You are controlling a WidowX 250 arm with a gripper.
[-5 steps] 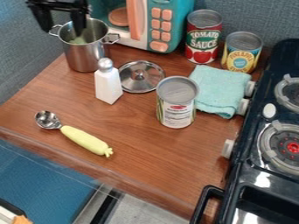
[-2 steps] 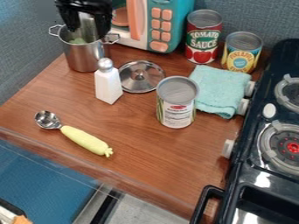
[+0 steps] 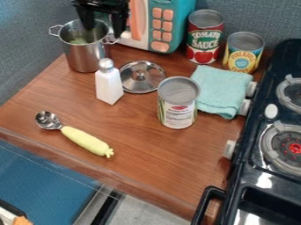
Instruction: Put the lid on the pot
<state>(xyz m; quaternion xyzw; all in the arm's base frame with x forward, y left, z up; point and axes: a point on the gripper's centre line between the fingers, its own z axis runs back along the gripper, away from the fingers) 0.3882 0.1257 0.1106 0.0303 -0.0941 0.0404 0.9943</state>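
My arm comes in from the top of the camera view, its gripper (image 3: 103,31) hanging over the camera-right part of the pot (image 3: 85,57). Fingers parted, nothing between them that I can make out. Lid (image 3: 143,84) lies flat, knob (image 3: 141,76) up, to the camera-right of the pot and a little nearer the camera; pot uncovered. Lid looks like thin polished steel: I'd guess light for its width, stiff, in no danger from a firm squeeze. The bright metal may be slick, and the knob is small, so a shallow or off-centre bite could let it swivel, tip or slide out. Best hold, I judge: straight down on the knob, one finger each side, low enough to catch its stem if it has one, then a level lift. I'd leave the rim alone; it sits low and would be awkward to get under. Crowding to mind: the white shaker (image 3: 109,87) stands just nearer the camera than the pot, beside the lid, and looks tall and easy to topple; the can (image 3: 178,107), farther camera-right of the pot, is close to the lid's other side. I'd come from above and carry it high over the shaker.
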